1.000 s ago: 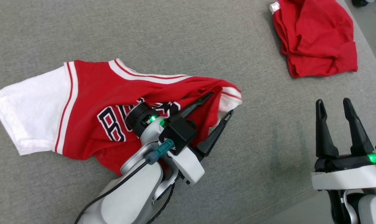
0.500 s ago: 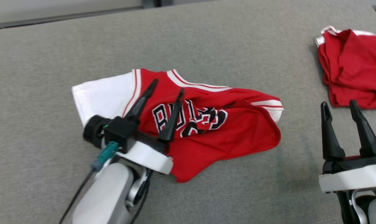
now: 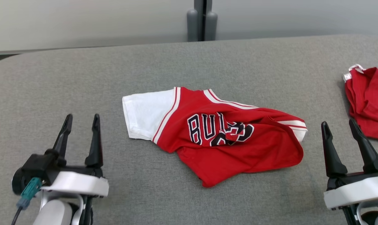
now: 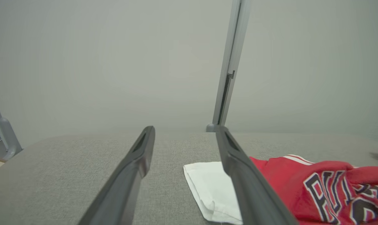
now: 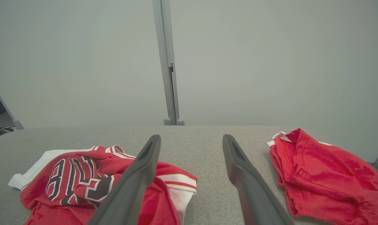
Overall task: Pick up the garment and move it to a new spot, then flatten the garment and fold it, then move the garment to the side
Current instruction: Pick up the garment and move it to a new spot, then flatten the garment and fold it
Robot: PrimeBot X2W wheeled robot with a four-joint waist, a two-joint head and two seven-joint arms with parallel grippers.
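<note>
A wide grey cloth-covered surface [image 3: 164, 62] runs back to a pale wall [image 3: 82, 22] with a grey post [image 3: 201, 20] at its middle. The garment [image 3: 226, 147], a red jersey with dark lettering, lies near the centre of that surface, between the two arms and touched by neither. Its white sleeve [image 3: 145, 117] is spread towards the robot's left, but the red body is bunched: folds ride over the lettering and the lower hem curls to a point.

The left gripper [image 3: 82, 116] stands at the lower left, well apart from the sleeve, its fingers spread with nothing between them. The right gripper [image 3: 338, 122] stands at the lower right, near the jersey's striped edge, likewise spread and empty.

By my reading the garment lies let go at its spot, so the flattening, the fold and the move to the side are all left to do.

A second red heap [image 3: 367, 100] sits at the far right edge. Cut off as it is, I find it hard to tell whether it is folded or only bunched. It lies on the right arm's side and could crowd the place where the folded jersey goes
</note>
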